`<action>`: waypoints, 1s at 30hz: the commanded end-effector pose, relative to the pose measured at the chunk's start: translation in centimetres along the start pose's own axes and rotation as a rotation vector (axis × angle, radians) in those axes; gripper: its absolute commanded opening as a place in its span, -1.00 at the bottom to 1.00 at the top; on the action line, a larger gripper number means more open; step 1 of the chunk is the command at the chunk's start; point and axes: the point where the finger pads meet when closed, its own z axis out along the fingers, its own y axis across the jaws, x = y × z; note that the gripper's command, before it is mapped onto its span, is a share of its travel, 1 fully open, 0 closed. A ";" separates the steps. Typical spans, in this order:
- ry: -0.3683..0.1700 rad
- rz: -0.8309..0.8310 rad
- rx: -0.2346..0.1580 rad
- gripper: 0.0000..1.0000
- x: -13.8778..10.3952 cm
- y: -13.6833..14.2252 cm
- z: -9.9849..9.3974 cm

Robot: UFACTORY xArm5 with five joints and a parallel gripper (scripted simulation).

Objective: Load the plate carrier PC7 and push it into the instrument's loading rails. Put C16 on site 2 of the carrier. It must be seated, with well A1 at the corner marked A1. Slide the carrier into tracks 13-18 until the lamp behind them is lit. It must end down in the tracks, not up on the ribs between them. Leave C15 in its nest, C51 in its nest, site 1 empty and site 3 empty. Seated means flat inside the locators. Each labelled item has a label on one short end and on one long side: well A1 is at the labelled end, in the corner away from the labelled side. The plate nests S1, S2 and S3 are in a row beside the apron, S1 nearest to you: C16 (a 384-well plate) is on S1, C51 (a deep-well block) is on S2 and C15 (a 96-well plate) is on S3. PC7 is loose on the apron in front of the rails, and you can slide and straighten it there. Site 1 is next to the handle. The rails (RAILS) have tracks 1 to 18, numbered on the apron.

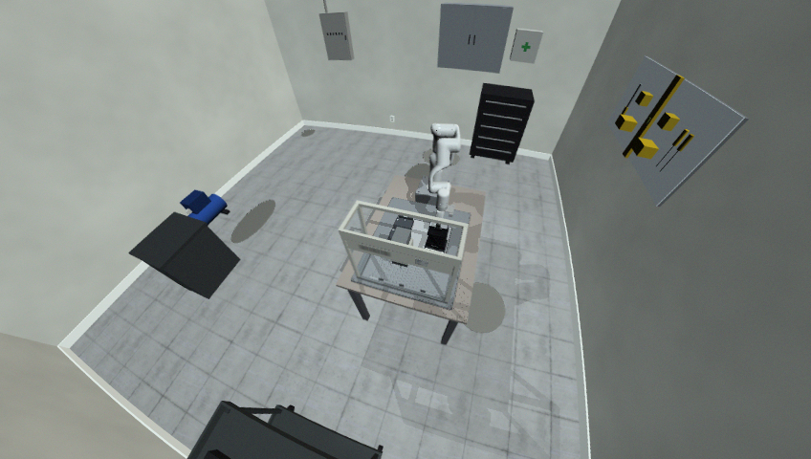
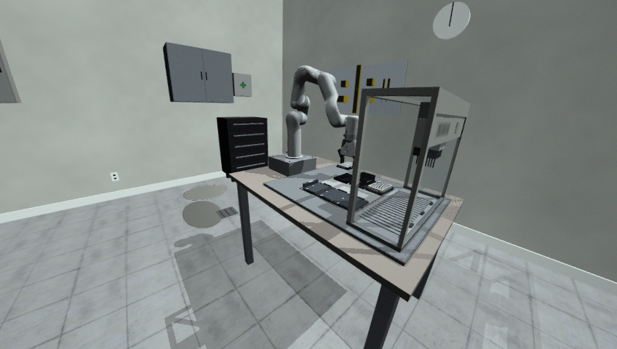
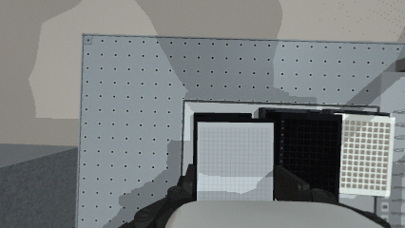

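Top view: White arm [image 1: 445,153] [image 2: 329,94] reaches over the table [image 1: 348,279] [image 2: 407,278] [image 3: 59,81]. Its gripper [image 1: 439,225] [image 2: 347,159] [image 3: 233,178] is small here; finger spread not readable from this angle. Black deep-well block [image 1: 437,238] [image 2: 367,177] [image 3: 314,154] seen through the open top of the pale frame [image 1: 406,245] [image 2: 358,160]. Dark plate carrier [image 1: 400,232] [image 2: 331,193] lies beside the row of nests.

Exterior view: Arm bends down on the far side of the frame. Gripper points downward, fingers set wide around the pale 384-well plate [image 2: 345,165] [image 3: 235,157]. Plate is up in the air, roughly level, with the dark first nest [image 2: 343,177] [image 3: 222,116] below it. Deep-well block sits in the middle nest, the 96-well plate [image 2: 380,186] [image 3: 366,154] in the one nearest the rails [image 2: 389,214]. Carrier lies on the apron outside the rails, its handle [image 2: 310,183] at the end toward the arm; no plate on it. Carrier and rails partly behind the frame post. Lamp not distinguishable.

Wrist view: 384-well plate held between the two fingers, one at each long side, lower part hidden by the gripper body. Dark edge of the first nest shows past the plate's far end. Deep-well block next to it, then the 96-well plate with its open grid. Labels and corner A1 cannot be read.
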 end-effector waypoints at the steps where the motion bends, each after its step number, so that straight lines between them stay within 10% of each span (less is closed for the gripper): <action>1: 0.001 0.000 -0.002 -1.00 0.0 0.1 -0.5; 30: 0.001 0.000 -0.002 -1.00 0.0 0.1 -4.1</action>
